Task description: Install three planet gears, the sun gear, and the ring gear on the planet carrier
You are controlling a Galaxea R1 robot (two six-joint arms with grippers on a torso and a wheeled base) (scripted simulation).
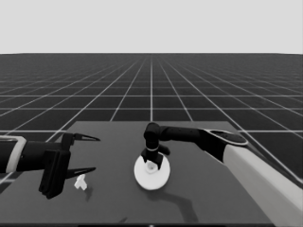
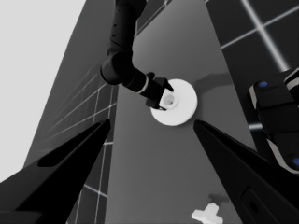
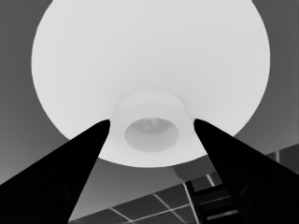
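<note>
Two white parts visible on the desk; gears presumably covered.
Left gripper (image 1: 83, 153) waits spread over the desk's left end, thin white piece (image 1: 81, 183) lying loose beneath it. At desk centre the right gripper (image 1: 153, 161) stands open around the raised hub of the larger round part (image 1: 151, 177), likely seating it over the hidden stack.
</note>
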